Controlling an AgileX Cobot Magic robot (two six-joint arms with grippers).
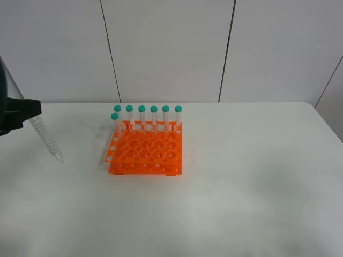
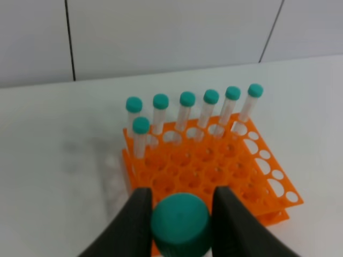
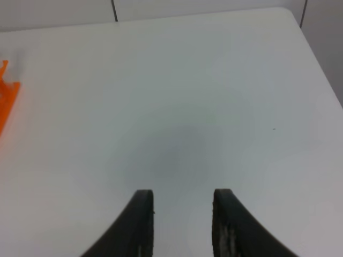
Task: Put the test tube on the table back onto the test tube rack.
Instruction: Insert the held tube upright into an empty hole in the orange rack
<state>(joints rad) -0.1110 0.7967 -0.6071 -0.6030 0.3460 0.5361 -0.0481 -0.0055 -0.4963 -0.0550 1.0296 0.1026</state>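
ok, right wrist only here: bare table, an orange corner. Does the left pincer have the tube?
Observer: Yes. The left pincer is shut on the test tube, at its teal cap.
Operator: Where is it?
Observer: High view: tilted, tip down, left of the test tube rack.
Operator: Free holes?
Observer: Plenty. Seven racked tubes: six along the back row, one just ahead at its left end in the high view.

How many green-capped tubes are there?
8. Six test tubes stand in the back row of the orange rack, a seventh in the second row at its left end, the eighth tilted in the left pincer. None seems hidden.
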